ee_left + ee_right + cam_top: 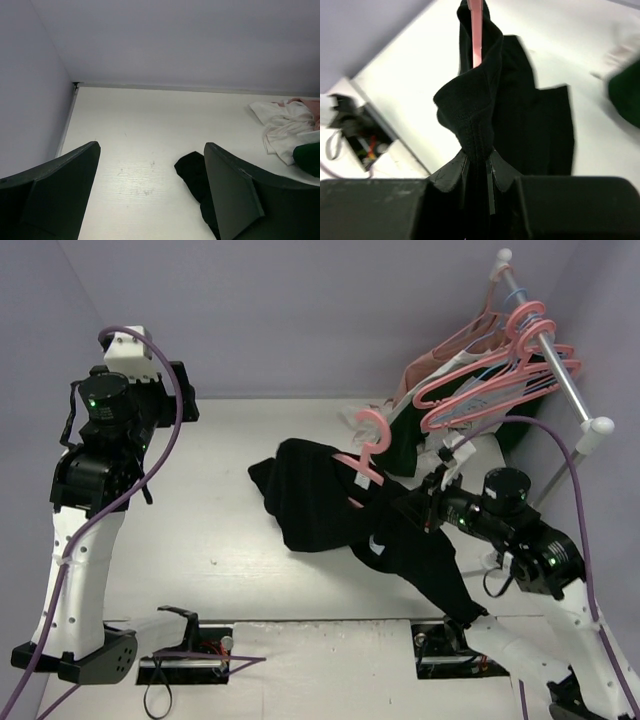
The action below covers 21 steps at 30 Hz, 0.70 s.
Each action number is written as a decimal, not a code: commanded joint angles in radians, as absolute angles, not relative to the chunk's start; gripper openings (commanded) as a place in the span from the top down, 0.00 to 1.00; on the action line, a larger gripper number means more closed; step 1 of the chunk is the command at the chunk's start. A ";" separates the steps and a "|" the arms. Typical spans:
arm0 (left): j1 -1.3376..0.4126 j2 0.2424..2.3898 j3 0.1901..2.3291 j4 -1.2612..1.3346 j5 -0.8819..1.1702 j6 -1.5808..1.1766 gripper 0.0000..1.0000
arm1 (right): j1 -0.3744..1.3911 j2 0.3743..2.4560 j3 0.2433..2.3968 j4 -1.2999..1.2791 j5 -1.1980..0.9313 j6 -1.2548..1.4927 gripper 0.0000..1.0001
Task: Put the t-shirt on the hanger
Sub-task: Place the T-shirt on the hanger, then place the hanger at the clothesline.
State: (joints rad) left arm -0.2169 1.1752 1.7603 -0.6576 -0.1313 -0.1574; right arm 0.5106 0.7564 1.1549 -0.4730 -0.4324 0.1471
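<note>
- The right gripper (478, 172), lower centre of the right wrist view, is pinching its fingers together on a bunched fold of the plain black soft-fabric t-shirt (530, 125). Only cloth is showing between them.
- In the top view the t-shirt is lying crumpled mid-frame, trailing from the centre of the white table (230, 550) down toward the right arm's base at lower right.
- The thin pink plastic hanger (366, 452) is sitting at the shirt's upper right edge. Its hook is poking out clear of the fabric, and both arms are running into the black cloth.
- Judgement: the task is partway along. The hanger is entering the garment, but the shirt is not yet hanging square on both shoulders, so spreading and seating are remaining.
- The left gripper (152, 175) is hovering with fingers wide apart, holding nothing, above bare table at upper left.
- Room: open tabletop is lying left of the shirt.
- A white garment (280, 125) and a dark green garment (309, 159) are crowding the right side.
- The rack (560, 380) of spare pink hangers is standing close by the right arm at upper right.
- The walls (300, 310) are closing in the left and far edges.
</note>
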 commanded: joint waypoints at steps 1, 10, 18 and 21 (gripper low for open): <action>-0.221 1.146 1.744 -0.619 -0.168 -0.246 0.20 | 0.511 0.677 1.203 -0.542 -0.145 0.162 1.00; -0.221 1.140 1.682 -0.618 -0.145 -0.299 0.20 | 0.511 0.628 1.239 -0.704 0.179 0.183 1.00; -0.221 1.132 1.692 -0.621 -0.131 -0.287 0.20 | 0.517 0.699 1.277 -0.795 0.206 0.237 1.00; -0.221 1.135 1.704 -0.620 -0.120 -0.283 0.20 | 0.517 0.723 1.281 -0.814 0.278 0.277 1.00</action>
